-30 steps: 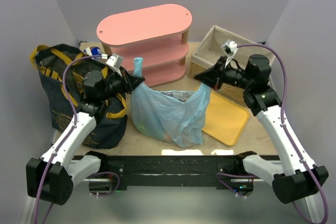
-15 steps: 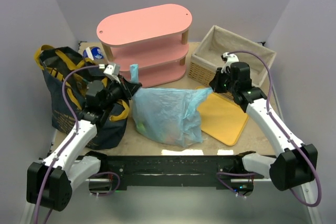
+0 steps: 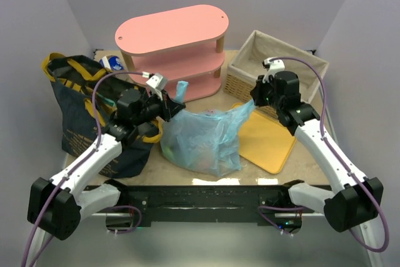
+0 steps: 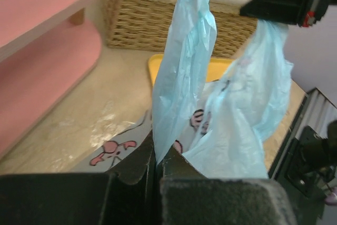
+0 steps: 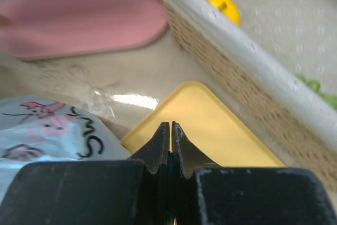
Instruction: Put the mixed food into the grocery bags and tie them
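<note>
Your left tool (image 3: 170, 105) is clamped shut on one handle of the light-blue carrier bag (image 3: 203, 142). The bag sits on the worktop (image 3: 153, 166) between the denim tote (image 3: 81, 123) and the yellow tray (image 3: 270, 145), in front of the pink shelf (image 3: 172, 29). Your right tool (image 3: 255, 97) is likewise closed, and the other handle runs up taut to it. Loading of this bag appears done: it bulges, and pale green and yellow shapes show through the film. The handles are raised and held apart but not crossed or knotted, so tying is outstanding. The tote stands open at the left with its handles loose; its contents cannot be judged from above. The left wrist view confirms what the overhead cannot: the film strip rises straight out of the shut jaws, and the second handle hangs from the opposing tool's tips. The right wrist view shows its jaws pressed together, though the film between them is hard to make out. It alone reveals a small yellow item (image 5: 225, 8) and something green lying in the wicker basket (image 5: 247, 72), possibly food not yet bagged.
</note>
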You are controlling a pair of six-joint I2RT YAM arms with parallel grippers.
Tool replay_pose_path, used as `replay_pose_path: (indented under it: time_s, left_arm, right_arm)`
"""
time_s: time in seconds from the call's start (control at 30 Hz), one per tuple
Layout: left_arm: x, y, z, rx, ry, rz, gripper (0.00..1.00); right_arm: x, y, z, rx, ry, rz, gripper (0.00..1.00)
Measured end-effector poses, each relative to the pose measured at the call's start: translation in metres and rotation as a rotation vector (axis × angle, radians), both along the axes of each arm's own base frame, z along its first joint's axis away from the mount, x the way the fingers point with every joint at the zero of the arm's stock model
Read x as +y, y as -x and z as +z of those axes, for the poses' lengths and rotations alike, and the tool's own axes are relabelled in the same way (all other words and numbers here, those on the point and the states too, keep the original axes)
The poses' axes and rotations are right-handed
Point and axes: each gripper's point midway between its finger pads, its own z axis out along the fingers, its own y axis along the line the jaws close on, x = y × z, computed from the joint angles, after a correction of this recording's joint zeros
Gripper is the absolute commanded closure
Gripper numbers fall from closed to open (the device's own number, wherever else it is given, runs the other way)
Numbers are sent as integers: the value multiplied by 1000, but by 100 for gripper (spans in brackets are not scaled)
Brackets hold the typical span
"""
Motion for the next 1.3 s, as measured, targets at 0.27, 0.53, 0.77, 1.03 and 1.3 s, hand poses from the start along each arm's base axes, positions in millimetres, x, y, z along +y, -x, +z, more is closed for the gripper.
replay_pose_path:
  time_s: [0.27,0.53,0.77,1.03,1.3]
  left_arm:
    - [-33,6,20,6,-46,-222,100]
    - [-52,6,8,95,-112,-367,100]
    - [-60,17,-3,144,-138,-450,100]
    - [-61,27,1,88,-140,-528,62]
    - [-53,41,9,0,-157,-545,32]
  right_arm:
    - [92,16,97,-285,-128,350,100]
    - [156,56,127,-396,-281,715,100]
    - [195,84,124,-383,-361,956,100]
    - [219,72,96,-252,-439,1015,100]
    - [222,70,116,-288,-486,1008,100]
